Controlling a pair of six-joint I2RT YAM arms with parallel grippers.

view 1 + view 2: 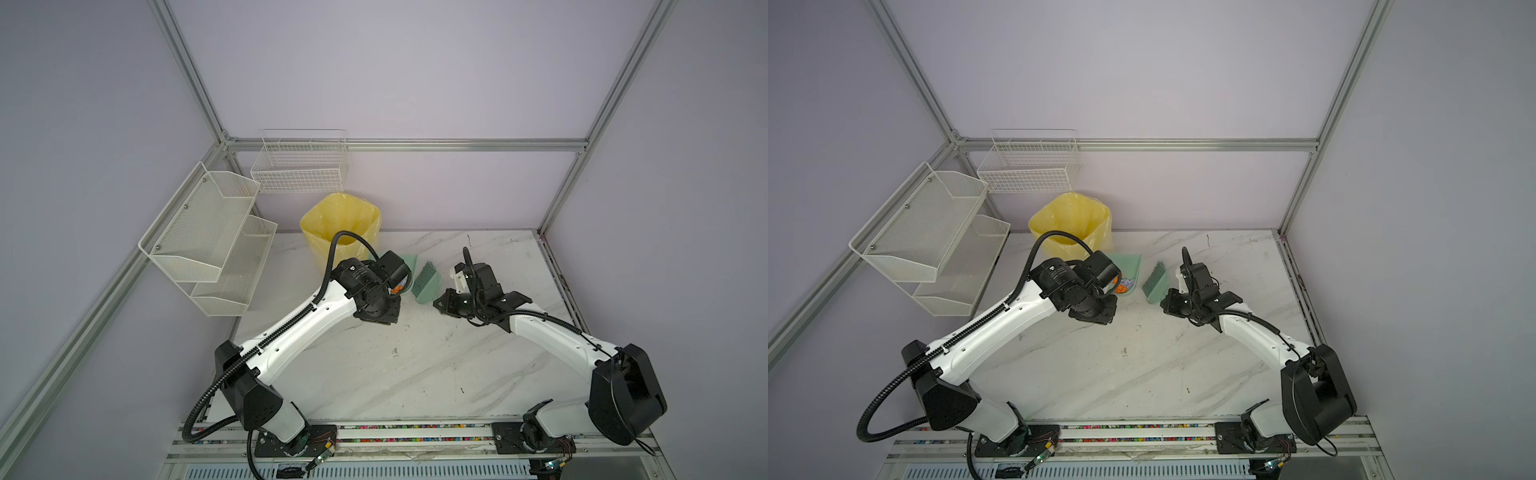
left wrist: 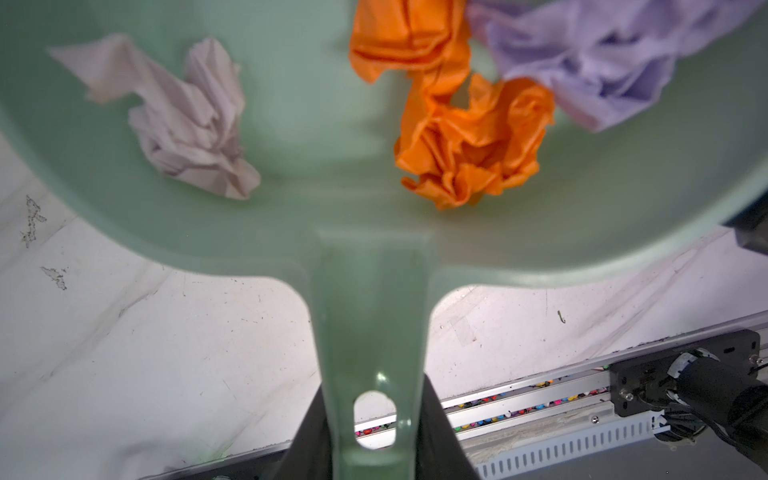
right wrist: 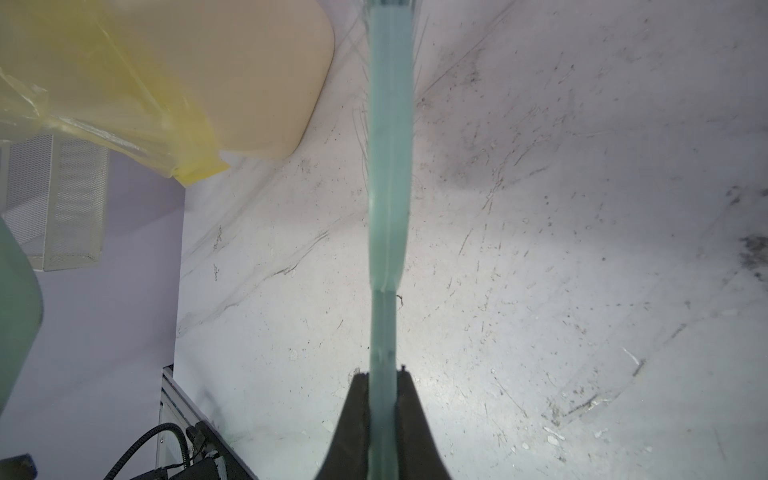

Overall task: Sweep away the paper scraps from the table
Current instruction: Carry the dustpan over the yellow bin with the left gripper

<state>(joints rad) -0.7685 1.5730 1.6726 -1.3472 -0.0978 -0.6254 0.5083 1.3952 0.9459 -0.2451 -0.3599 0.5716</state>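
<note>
Left claw: clamped on the far end of the flat handle of the pale green plastic dustpan, right at the hanging hole.
Right claw: clamped on the thin handle of the pale green plastic hand brush, with the bristles facing the dustpan.
Paper scraps: crumpled orange, lilac and pale wads inside the dustpan, in the upper half of the left wrist view. Orange and lilac bunched at upper right, the pale one alone at left. None seen loose on the white marble-look counter, though some patches hidden.
Dustpan position: near the centre of both top views, just below and right of the yellow-bagged plastic bin. Brush just to its right, apart from it.
Stage, as judged: gathering apparently done, emptying into the bin outstanding.
Risk 1: wads light and unrestrained, so a spill back onto the counter is likely if the pan tips toward its open lip or swings fast.
Risk 2: grip far out on the handle, so the pan is liable to pivot in the claw under a jolt.
Risk 3: black ribbed cable loop arching in front of the bin mouth in both top views. Possible snag, or wads deflected on tipping.
Risk 4: brush close alongside, so a knock against the pan rim is possible if either side drifts.
</note>
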